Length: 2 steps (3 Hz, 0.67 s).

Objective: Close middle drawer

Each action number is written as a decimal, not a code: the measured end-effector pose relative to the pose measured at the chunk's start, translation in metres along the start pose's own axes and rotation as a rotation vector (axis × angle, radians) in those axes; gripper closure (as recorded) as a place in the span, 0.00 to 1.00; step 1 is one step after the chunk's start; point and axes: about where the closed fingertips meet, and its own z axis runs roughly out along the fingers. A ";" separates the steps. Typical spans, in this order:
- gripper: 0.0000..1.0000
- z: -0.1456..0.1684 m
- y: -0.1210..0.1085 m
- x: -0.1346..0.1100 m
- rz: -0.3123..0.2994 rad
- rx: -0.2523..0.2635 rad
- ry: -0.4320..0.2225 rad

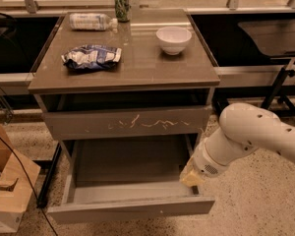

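I'm seeing the middle drawer (130, 209) jutting toward me, long axis left-right, with my hand (191, 176) at its right wall, its grip impossible to make out.

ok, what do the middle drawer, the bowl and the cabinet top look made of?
Middle drawer: matte grey-brown laminate or painted board, no grain showing; can't tell which. Bowl: white, smooth, soft sheen, likely glazed ceramic, maybe plastic. Cabinet top: same grey-brown, semi-gloss, reflecting the light faintly. Tool sits at the drawer's right wall, near its front.
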 end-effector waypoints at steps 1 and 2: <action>1.00 0.007 -0.001 0.002 0.006 -0.010 -0.003; 1.00 0.016 -0.003 0.012 0.016 0.002 0.051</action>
